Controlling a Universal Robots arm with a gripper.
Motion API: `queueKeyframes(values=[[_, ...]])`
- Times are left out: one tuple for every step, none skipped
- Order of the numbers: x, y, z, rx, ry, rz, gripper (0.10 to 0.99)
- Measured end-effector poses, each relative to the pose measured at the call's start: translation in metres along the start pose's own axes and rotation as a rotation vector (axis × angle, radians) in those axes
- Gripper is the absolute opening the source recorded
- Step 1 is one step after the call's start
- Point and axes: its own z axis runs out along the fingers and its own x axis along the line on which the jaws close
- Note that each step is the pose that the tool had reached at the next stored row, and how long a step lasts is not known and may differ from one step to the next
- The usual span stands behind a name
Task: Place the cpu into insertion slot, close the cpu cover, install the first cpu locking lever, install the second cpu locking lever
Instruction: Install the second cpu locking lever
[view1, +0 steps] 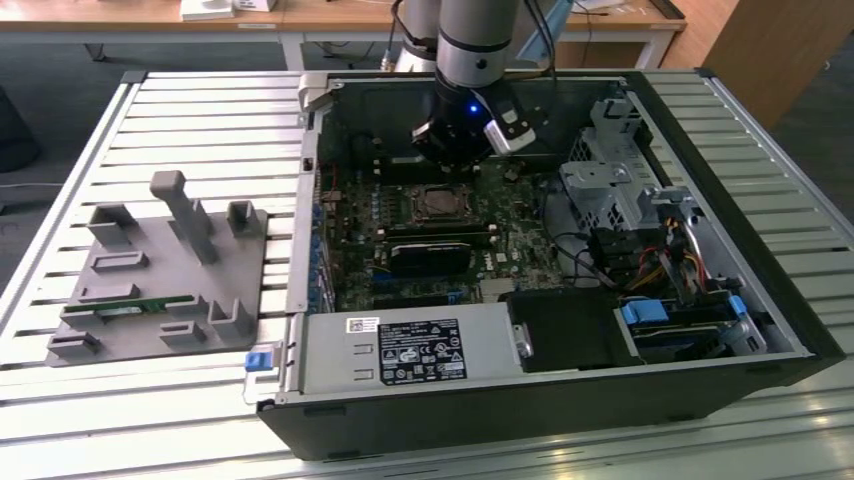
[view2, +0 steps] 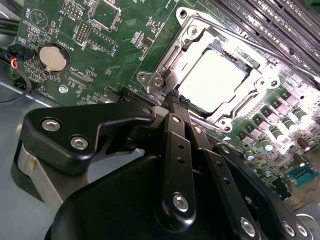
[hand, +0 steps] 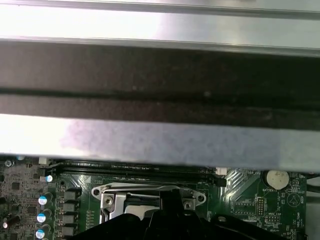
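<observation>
Currently, your gripper (view2: 176, 100) has its two black fingers (view2: 172, 107) brought together at the tips with nothing between them, as the second wrist view shows; the tips sit just at the edge of the cpu socket, near one corner of the cpu cover (view2: 197, 37). You will find the cpu (view2: 212, 80) already seated in the insertion slot, its pale silvery top showing through the open centre of the cover, which lies flat over it. Whether the locking levers along the socket's sides are latched cannot be told. In the first wrist view the gripper (hand: 170, 197) overlaps the near edge of the same silvery cover (hand: 115, 192), with long black memory slots (hand: 135, 167) running just beyond it and a round coin battery (hand: 276, 177) off to one side on the green motherboard (hand: 250, 200). In the exterior view the arm reaches down into the open computer case (view1: 561, 400), with the gripper (view1: 454, 160) just on the far side of the socket (view1: 437, 203). A grey fixture plate (view1: 160, 280) lies on the slatted table (view1: 200, 100) at the exterior view's left, close beside the case.
</observation>
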Motion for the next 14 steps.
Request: queueKeyframes(values=[[0.0000, -0.0002, 0.0000, 0.000, 0.0000, 0.000, 0.106], [0.0000, -0.0005, 0.0000, 0.000, 0.0000, 0.000, 0.106], [0.0000, -0.0009, 0.0000, 0.000, 0.0001, 0.000, 0.106], [0.0000, -0.0012, 0.0000, 0.000, -0.0001, 0.000, 0.106], [0.0000, -0.0012, 0.0000, 0.000, -0.0001, 0.000, 0.106], [0.0000, -0.0013, 0.0000, 0.000, -0.0001, 0.000, 0.106], [0.0000, -0.0014, 0.0000, 0.000, 0.0000, 0.000, 0.106], [0.0000, -0.0014, 0.0000, 0.000, 0.0000, 0.000, 0.106], [0.0000, -0.0014, -0.0001, 0.000, 0.0000, 0.000, 0.106], [0.0001, -0.0015, -0.0004, 0.000, 0.0001, 0.000, 0.106], [0.0001, -0.0015, -0.0011, 0.000, 0.0001, 0.000, 0.106], [0.0000, -0.0014, -0.0022, 0.000, 0.0000, 0.000, 0.106], [0.0000, -0.0013, -0.0035, 0.000, 0.0000, 0.000, 0.106], [0.0001, -0.0012, -0.0054, 0.000, 0.0000, 0.000, 0.106]])
